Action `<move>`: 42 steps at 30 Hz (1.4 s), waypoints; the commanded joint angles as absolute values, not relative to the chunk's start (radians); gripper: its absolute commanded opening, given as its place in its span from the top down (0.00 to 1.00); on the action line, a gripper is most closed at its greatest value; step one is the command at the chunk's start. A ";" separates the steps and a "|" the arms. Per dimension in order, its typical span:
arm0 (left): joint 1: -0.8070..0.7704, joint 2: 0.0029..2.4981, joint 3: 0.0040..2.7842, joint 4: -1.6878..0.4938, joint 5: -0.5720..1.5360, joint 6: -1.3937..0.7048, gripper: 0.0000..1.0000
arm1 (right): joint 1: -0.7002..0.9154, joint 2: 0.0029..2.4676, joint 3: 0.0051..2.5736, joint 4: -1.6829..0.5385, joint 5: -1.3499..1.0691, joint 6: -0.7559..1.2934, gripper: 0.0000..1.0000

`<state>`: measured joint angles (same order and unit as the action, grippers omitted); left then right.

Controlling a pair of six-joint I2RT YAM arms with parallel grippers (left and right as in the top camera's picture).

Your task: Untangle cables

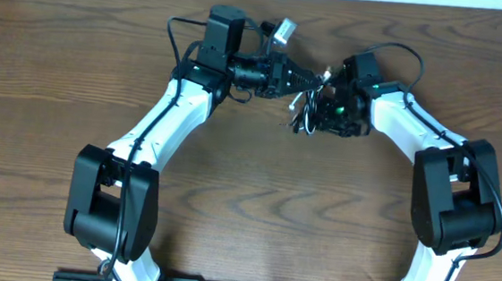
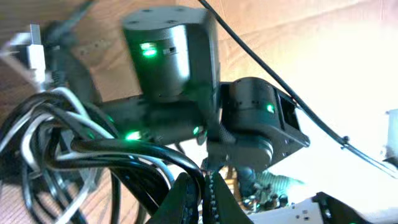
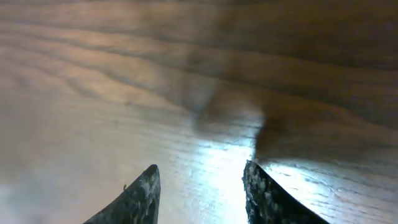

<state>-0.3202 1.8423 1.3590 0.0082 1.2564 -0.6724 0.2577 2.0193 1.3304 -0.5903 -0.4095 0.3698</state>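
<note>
No text, label, brand, number or sign can be read in any of the views.

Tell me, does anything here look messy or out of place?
Yes: the cables form a knotted clump of black and white strands between the left gripper and right gripper. One white plug sticks out apart, toward the table's far edge.

Both arms reach to the far middle, wrists near each other. The left arm angles inward, its claw pinched on the cables. The right arm bends inward; its claw hangs spread above the surface.
</note>
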 commanded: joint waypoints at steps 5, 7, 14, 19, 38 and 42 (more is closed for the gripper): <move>-0.298 1.842 1.360 0.017 1.222 -0.773 0.93 | 0.086 1.829 1.333 -0.606 -0.820 0.151 0.49; -0.297 1.842 1.360 0.017 1.222 -0.792 0.92 | 0.057 1.804 1.333 -0.603 -0.862 0.151 0.47; -0.298 1.842 1.360 0.047 1.219 -0.914 0.93 | 0.100 1.829 1.333 -0.594 -0.905 0.153 0.44; -0.299 1.842 1.360 0.196 1.223 -1.048 0.93 | 0.162 1.861 1.332 -0.562 -0.839 0.243 0.44; -0.106 1.831 1.360 0.685 1.151 -1.383 0.92 | 0.169 1.984 1.304 -0.730 -0.381 0.354 0.55; -0.050 1.824 1.360 0.714 1.184 -1.372 0.93 | 0.170 1.984 1.246 -0.726 -0.369 0.315 0.57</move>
<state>-0.0750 1.8549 1.3357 0.7044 1.1637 -1.3727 0.1703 1.9812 1.2816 -0.7250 -0.4156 0.3706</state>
